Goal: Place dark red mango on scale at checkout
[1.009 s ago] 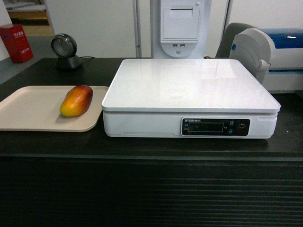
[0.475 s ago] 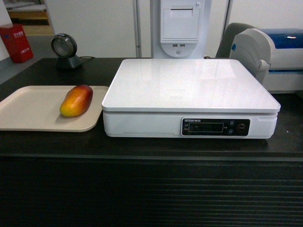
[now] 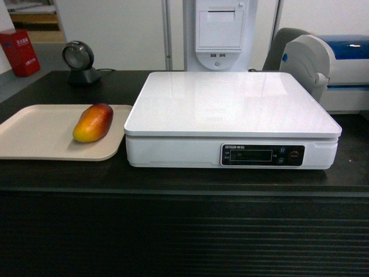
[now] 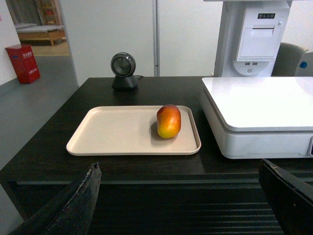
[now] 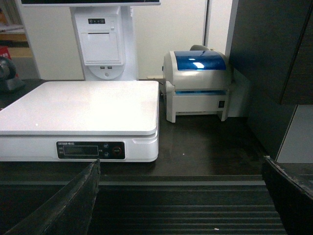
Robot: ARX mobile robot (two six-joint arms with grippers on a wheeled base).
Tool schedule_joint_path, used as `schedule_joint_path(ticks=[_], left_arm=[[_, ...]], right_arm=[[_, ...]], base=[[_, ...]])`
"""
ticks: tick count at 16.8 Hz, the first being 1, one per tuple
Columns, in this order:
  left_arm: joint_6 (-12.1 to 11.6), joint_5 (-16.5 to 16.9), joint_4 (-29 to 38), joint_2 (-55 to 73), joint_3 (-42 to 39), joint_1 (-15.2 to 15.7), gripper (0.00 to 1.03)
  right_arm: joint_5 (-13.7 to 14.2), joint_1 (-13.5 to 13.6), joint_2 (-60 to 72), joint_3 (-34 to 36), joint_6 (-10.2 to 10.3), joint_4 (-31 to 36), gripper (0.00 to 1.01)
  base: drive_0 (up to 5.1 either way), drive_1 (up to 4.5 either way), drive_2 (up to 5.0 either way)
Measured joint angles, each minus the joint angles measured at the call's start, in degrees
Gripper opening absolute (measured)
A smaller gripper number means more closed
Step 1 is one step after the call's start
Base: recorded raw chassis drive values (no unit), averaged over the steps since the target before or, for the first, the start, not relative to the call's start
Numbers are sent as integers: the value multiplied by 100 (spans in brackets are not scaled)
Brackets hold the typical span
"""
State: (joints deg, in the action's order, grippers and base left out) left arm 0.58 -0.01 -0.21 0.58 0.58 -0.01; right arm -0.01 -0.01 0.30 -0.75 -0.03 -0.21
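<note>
The red and yellow mango (image 3: pixel 93 122) (image 4: pixel 168 121) lies on the right part of a beige tray (image 3: pixel 34 135) (image 4: pixel 112 132) on the checkout counter (image 3: pixel 184 231) (image 4: pixel 146 169). The white scale (image 3: pixel 230 107) (image 4: pixel 259 105) (image 5: pixel 80 105) stands just right of the tray, its top bare. My left gripper (image 4: pixel 178 169) is open in front of the counter's ribbed panel, well short of the mango. My right gripper (image 5: pixel 181 169) is open too, in front of the counter to the right of the scale. Neither gripper shows in the head view.
A black round scanner (image 3: pixel 81 62) (image 4: pixel 123 70) stands at the back left. A white kiosk printer (image 3: pixel 218 32) rises behind the scale. A white-and-blue label printer (image 3: pixel 334 69) (image 5: pixel 198 83) sits right of the scale, beside a dark cabinet wall (image 5: pixel 266 73).
</note>
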Motion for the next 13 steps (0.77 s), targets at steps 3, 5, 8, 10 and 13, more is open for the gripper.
schedule_joint_path(ticks=[3, 5, 8, 10, 13], left_arm=[[0, 0, 0, 0, 0, 0, 98], [0, 0, 0, 0, 0, 0, 98], [721, -1436, 48, 1716, 673, -442, 98], [824, -1075, 1235, 2962, 1067, -63, 98], [647, -304, 2916, 5189, 1808, 225, 98]], right_arm=[[0, 0, 0, 0, 0, 0, 98], [0, 0, 0, 0, 0, 0, 98], [-9, 0, 0, 0, 0, 9, 98], [0, 0, 0, 0, 0, 2, 98], [0, 0, 0, 0, 0, 0, 98]], base=[[0, 0, 0], [0, 0, 0], [0, 0, 0], [0, 0, 0], [0, 0, 0]])
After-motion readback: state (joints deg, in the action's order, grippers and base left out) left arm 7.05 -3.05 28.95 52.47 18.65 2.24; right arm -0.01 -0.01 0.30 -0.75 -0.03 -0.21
